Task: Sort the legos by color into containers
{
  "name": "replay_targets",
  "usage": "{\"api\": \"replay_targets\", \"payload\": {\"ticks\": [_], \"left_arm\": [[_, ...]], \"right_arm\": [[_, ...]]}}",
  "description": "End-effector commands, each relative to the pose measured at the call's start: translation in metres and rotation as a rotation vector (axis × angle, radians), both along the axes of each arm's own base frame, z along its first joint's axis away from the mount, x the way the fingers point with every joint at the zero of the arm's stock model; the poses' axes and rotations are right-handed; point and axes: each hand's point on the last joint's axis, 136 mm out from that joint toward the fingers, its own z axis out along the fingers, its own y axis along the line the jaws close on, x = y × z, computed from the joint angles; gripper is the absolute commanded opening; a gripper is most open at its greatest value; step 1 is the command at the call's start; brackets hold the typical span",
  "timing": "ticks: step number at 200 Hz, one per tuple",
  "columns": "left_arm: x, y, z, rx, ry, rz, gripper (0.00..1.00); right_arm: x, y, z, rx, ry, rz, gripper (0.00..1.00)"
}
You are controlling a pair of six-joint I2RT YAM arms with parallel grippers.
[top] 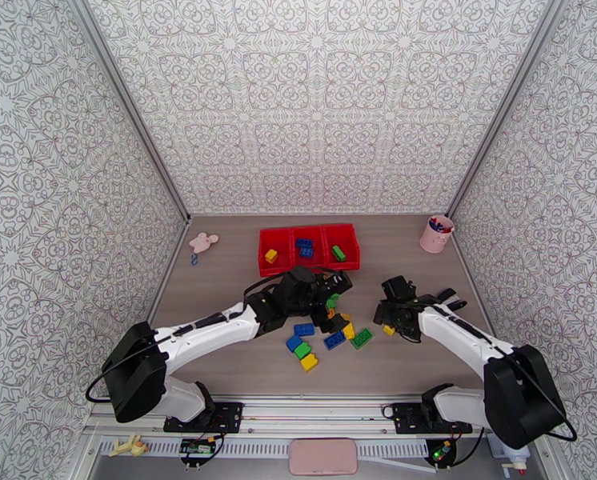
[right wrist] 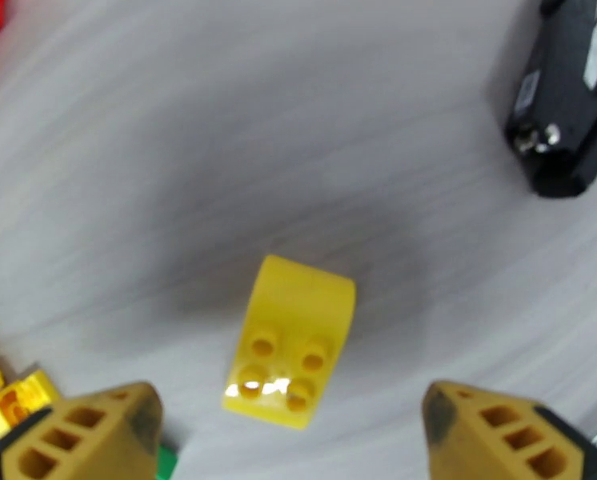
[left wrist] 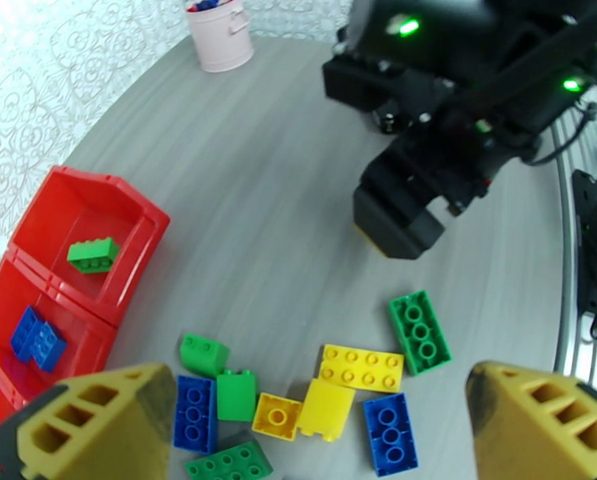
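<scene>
Left gripper [left wrist: 322,430], jaws spread to their widest and holding nothing, poised above a cluster of loose bricks [left wrist: 330,386] in yellow, blue and green. The cluster lies near the middle of the table [top: 218,274], somewhat toward its near edge. Right gripper [right wrist: 294,438], jaws likewise wide apart and empty, straddling a lone yellow brick [right wrist: 290,346]. This brick rests on the table between the two fingers, touching neither, just to the right of the cluster. Red tray [top: 262,251] near the middle of the far edge. Its left compartment holds a sorted yellow brick [top: 271,255], its middle compartment blue bricks [top: 305,248], and its right compartment a green brick [top: 338,253]. Pink cup [top: 437,234] at the far right corner. Pink mouse toy [top: 203,242] near the far left corner.
</scene>
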Motion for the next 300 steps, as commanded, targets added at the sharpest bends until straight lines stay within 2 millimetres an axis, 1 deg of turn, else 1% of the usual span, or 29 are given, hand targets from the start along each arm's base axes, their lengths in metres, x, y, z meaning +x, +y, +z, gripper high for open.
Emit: {"api": "replay_targets", "payload": {"ticks": [1,58,90,110,121,151,176,182,204,245,272,300], "left_arm": [[-0.007,-0.007,0.014,-0.037,-0.037,-0.066,1.00],[-0.009,-0.006,0.015,-0.033,-0.058,-0.083,1.00],[-0.011,-0.003,0.012,-0.027,-0.051,-0.080,1.00],[-0.011,-0.001,0.012,-0.031,-0.048,-0.072,1.00],[-0.010,-0.001,0.013,-0.037,-0.048,-0.064,1.00],[-0.005,0.003,0.016,-0.051,-0.050,-0.028,1.00],[-0.003,0.009,0.018,-0.077,-0.037,0.015,1.00],[0.004,0.014,0.018,-0.081,-0.036,0.062,1.00],[0.010,0.027,0.027,-0.120,-0.036,0.127,1.00],[0.011,0.049,0.030,-0.128,-0.034,0.192,1.00],[0.008,0.064,0.029,-0.135,-0.028,0.249,1.00],[0.004,0.078,0.026,-0.118,-0.025,0.295,1.00]], "right_arm": [[0.006,0.008,-0.007,0.049,0.023,0.006,0.85],[0.010,0.013,-0.025,0.079,0.087,0.020,0.68],[0.012,0.013,-0.027,0.076,0.097,0.025,0.51],[0.011,0.011,-0.026,0.067,0.096,0.018,0.39],[0.012,0.010,-0.023,0.065,0.087,0.017,0.34],[0.015,0.010,-0.016,0.062,0.059,0.022,0.27],[0.017,0.014,-0.009,0.084,0.039,0.039,0.27],[0.018,0.014,-0.006,0.084,0.032,0.044,0.27],[0.028,0.018,0.012,0.091,-0.023,0.073,0.26],[0.063,0.038,0.060,0.108,-0.195,0.183,0.26],[0.086,0.062,0.092,0.100,-0.291,0.272,0.26],[0.105,0.094,0.113,0.091,-0.354,0.373,0.26]]}}
